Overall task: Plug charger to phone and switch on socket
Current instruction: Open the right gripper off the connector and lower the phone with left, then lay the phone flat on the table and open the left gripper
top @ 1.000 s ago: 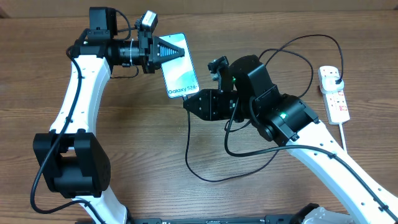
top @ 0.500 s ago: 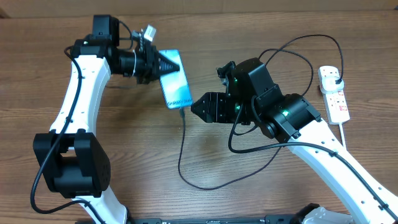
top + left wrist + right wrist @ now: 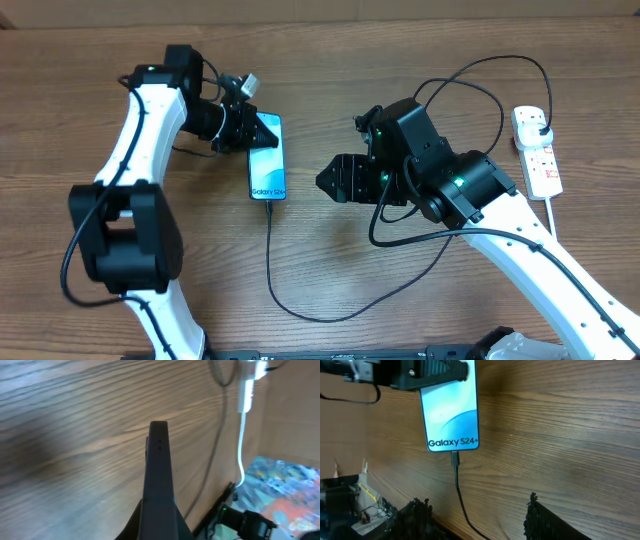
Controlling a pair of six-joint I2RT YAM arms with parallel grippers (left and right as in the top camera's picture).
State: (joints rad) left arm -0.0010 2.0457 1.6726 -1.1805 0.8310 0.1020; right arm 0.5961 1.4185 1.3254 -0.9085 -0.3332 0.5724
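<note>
- Table point(image 3: 60, 150): brown wood grain.
- Phone point(image 3: 268, 168): top end pinched by left gripper point(image 3: 264, 132).
- Charger point(image 3: 268, 250): seated in phone's lower end.
- Right gripper point(image 3: 322, 180): fingers spread.
- Socket point(image 3: 537, 155): white, at table's right.

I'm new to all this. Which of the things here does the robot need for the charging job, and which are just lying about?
Part of the job: the phone, gripped by the left gripper; the charger, plugged into it; the socket; the open right gripper.
Just there: the table; a colourful patterned surface past its edge.
</note>
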